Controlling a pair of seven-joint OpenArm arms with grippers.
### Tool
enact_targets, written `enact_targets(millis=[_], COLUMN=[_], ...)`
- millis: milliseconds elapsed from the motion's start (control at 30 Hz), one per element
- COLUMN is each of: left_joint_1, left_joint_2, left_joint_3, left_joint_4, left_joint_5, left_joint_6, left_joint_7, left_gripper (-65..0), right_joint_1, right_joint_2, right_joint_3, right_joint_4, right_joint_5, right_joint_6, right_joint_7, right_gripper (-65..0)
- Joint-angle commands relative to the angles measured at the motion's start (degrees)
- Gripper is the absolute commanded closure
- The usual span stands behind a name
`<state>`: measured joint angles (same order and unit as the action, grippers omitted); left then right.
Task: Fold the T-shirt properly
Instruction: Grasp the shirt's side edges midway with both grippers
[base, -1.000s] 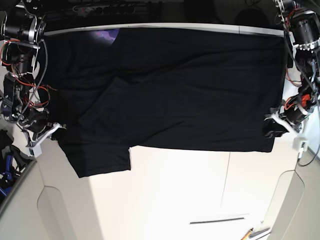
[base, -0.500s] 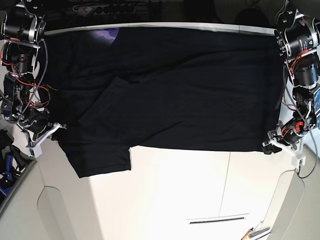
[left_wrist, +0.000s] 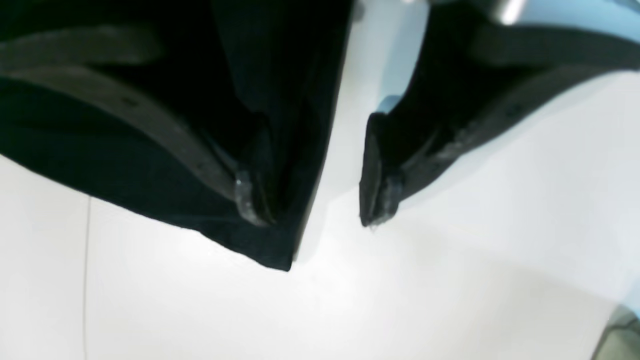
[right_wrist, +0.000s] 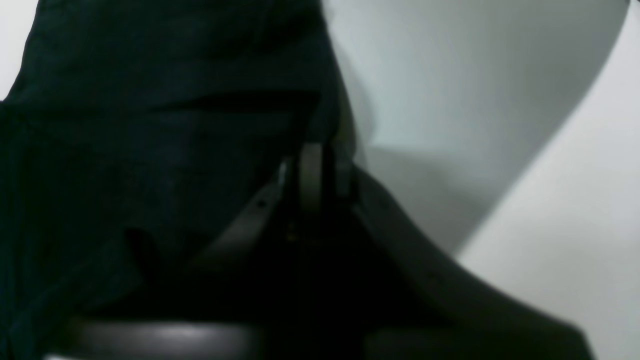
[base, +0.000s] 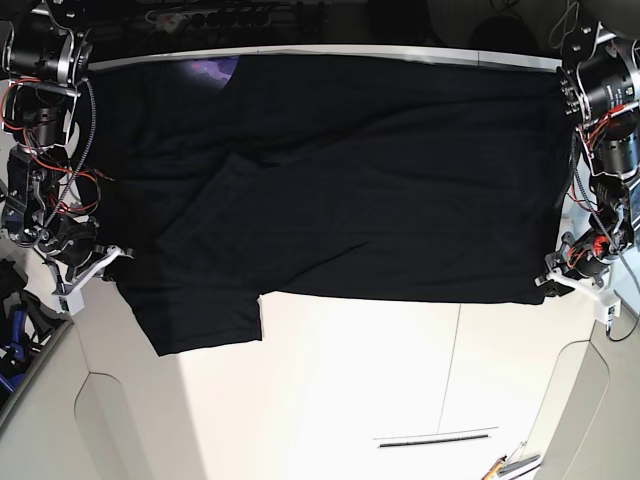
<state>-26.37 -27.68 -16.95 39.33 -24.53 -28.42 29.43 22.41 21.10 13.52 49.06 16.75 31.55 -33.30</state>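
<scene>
The left gripper (left_wrist: 310, 205) is partly open with nothing in it, and it has slid out past the corner of the shirt (base: 340, 190) since a moment ago, so that corner now lies let go. The right gripper (right_wrist: 312, 175) stays pinched shut on cloth. The shirt lies flat on the table (base: 350, 390), only partly folded.

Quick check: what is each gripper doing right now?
Left gripper: open, straddling the corner of the T-shirt, holding nothing.
Right gripper: shut on the T-shirt's edge.
</scene>
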Motion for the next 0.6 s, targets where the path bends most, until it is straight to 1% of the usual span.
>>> enact_targets(millis=[0, 67, 133, 233, 433, 467, 500, 567], left_joint_1=[-1.4, -1.2, -1.3, -1.2, -1.2, -1.2, -1.2, -1.2], left_joint_2=[-0.9, -0.9, -0.8, -0.4, 1.5, 1.6, 1.6, 1.4], left_joint_3=[-0.2, -0.2, -0.2, -0.2, -0.2, -0.2, -0.2, -0.2], left_joint_4=[0.2, 0.2, 0.2, 0.2, 0.2, 0.2, 0.2, 0.3], left_joint_5=[-1.0, -3.6, -5.2, -5.3, -5.3, -5.3, -5.3, -5.7], left_joint_6=[-0.7, -2.1, -2.3, -2.3, -2.3, -2.3, -2.3, -2.3], left_joint_7=[-0.3, 0.1, 0.3, 0.4, 0.2, -0.2, -0.8, -1.5], left_gripper=[-30.3, -30.3, -30.3, -30.3, -29.8, -27.7, -21.7, -3.2], right_joint_1=[0.7, 0.7, 0.7, 0.7, 0.7, 0.7, 0.7, 0.7], right_joint_2=[0.6, 0.6, 0.6, 0.6, 0.6, 0.6, 0.6, 0.6], right_joint_3=[0.0, 0.0, 0.0, 0.0, 0.0, 0.0, 0.0, 0.0], right_joint_4=[0.2, 0.2, 0.2, 0.2, 0.2, 0.2, 0.2, 0.2], right_joint_5=[-0.9, -0.9, -0.9, -0.9, 0.4, 0.4, 0.4, 0.7], right_joint_6=[-0.3, -0.3, -0.2, -0.3, -0.3, -0.2, -0.3, -0.2], right_joint_7=[-1.4, -1.4, -1.4, -1.4, -1.2, -1.2, -1.2, -1.3], right_gripper=[0.0, 0.0, 0.0, 0.0, 0.0, 0.0, 0.0, 0.0])
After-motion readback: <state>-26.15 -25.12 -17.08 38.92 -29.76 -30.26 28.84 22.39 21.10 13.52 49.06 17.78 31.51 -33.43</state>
